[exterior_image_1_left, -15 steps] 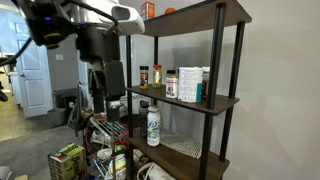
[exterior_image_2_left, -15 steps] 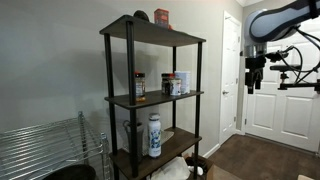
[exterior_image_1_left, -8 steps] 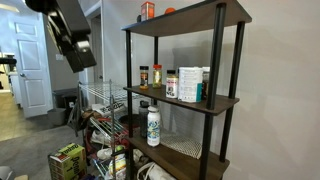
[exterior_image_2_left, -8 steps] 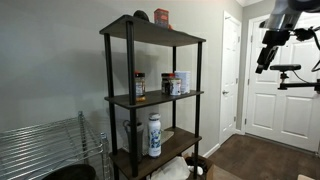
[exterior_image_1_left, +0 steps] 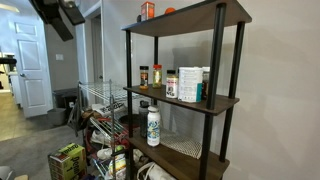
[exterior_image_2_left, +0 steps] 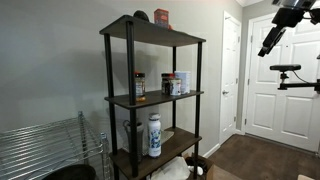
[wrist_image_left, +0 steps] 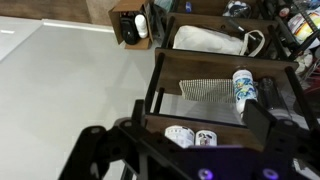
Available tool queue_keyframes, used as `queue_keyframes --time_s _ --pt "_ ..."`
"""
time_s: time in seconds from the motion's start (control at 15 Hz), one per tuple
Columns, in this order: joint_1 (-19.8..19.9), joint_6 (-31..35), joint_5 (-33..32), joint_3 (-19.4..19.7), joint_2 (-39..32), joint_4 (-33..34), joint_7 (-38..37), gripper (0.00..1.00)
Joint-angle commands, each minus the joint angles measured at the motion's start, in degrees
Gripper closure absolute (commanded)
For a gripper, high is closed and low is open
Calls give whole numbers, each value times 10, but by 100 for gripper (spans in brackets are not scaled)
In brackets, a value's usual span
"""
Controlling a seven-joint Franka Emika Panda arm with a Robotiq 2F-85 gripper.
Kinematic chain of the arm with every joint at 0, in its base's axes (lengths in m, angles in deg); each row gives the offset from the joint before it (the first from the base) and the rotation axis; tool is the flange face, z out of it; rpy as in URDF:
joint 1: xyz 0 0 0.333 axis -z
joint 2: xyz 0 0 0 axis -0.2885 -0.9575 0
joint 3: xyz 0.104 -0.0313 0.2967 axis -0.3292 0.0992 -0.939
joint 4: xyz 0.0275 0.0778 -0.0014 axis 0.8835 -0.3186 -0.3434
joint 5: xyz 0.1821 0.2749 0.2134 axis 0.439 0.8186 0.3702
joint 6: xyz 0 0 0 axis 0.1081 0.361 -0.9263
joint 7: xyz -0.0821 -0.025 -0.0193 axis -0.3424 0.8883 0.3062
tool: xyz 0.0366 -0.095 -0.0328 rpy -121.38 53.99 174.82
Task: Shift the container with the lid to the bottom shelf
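The container with the lid (exterior_image_1_left: 148, 10) is a small orange-red jar standing on the top shelf of the dark shelf unit (exterior_image_1_left: 222, 60); it also shows in an exterior view (exterior_image_2_left: 161, 17). My gripper (exterior_image_2_left: 268, 42) is raised high, well away from the shelf and about level with its top, and is at the top left in an exterior view (exterior_image_1_left: 70, 13). In the wrist view the gripper (wrist_image_left: 200, 130) is open and empty, looking down on the shelves. The shelf below the spice jars holds a white bottle with a blue patterned label (exterior_image_1_left: 153, 126).
A low orange object (exterior_image_1_left: 168, 10) sits beside the jar. The middle shelf (exterior_image_2_left: 155, 97) holds several spice jars (exterior_image_1_left: 170, 84). A wire rack (exterior_image_2_left: 40, 148) stands next to the shelf. A green box (exterior_image_1_left: 67, 160) and clutter lie on the floor. A white door (exterior_image_2_left: 265, 85) is behind the arm.
The arm has risen from about middle-shelf height to near the top shelf level, staying clear of the shelf. The gripper stays empty. The jar has not moved.
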Motion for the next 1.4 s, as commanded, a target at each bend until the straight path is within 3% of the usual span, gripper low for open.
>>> queue_keyframes --time_s 0.0,0.67,1.0,1.33 --pt "-24 -4 18 -19 -2 45 5 0" --pt "-88 19 65 -103 -17 125 -9 0" --pt "-77 53 66 -145 -69 177 -52 0" --pt "-71 38 68 -189 -128 245 -98 0"
